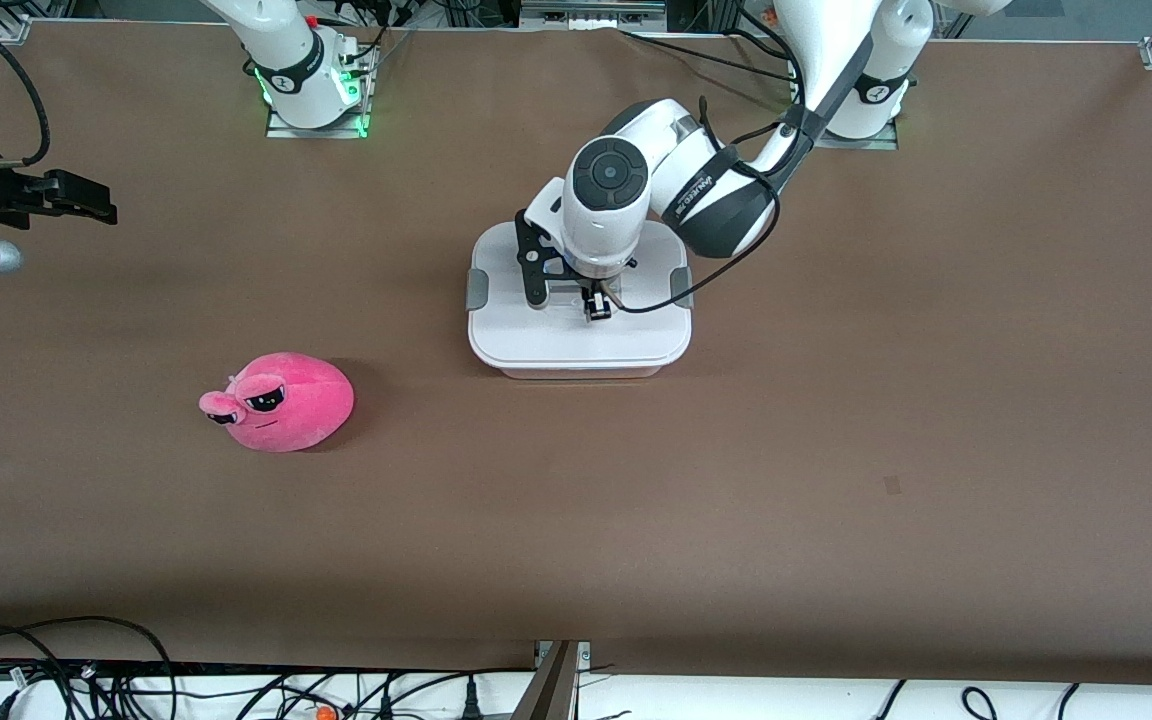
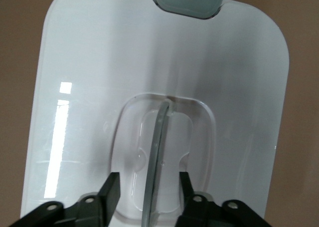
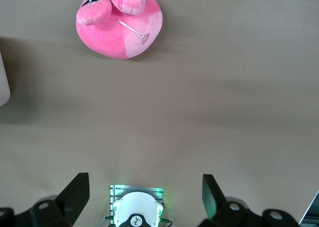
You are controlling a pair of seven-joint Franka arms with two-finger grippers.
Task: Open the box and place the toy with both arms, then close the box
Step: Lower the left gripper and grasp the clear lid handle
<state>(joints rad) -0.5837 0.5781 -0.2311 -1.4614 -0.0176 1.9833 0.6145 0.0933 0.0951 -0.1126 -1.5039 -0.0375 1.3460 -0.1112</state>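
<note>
The box (image 1: 576,340) stands in the middle of the table, its white lid on, with grey clips (image 1: 476,290) at both ends. My left gripper (image 1: 597,306) is down on the lid. In the left wrist view it (image 2: 148,187) is open, and its fingers (image 2: 112,189) straddle the thin bar of the clear recessed handle (image 2: 155,147) without touching it. The pink plush toy (image 1: 281,402) lies on the table nearer the front camera, toward the right arm's end. My right gripper (image 1: 86,205) waits raised over that end, open and empty (image 3: 144,192), and its wrist view shows the toy (image 3: 119,25).
One grey clip (image 2: 187,0) shows at the lid's edge in the left wrist view. The right arm's base (image 3: 135,212) with green lights shows between the right gripper's fingers. A corner of the box (image 3: 3,82) sits at that view's edge. Bare brown table (image 1: 736,480) surrounds the box and toy.
</note>
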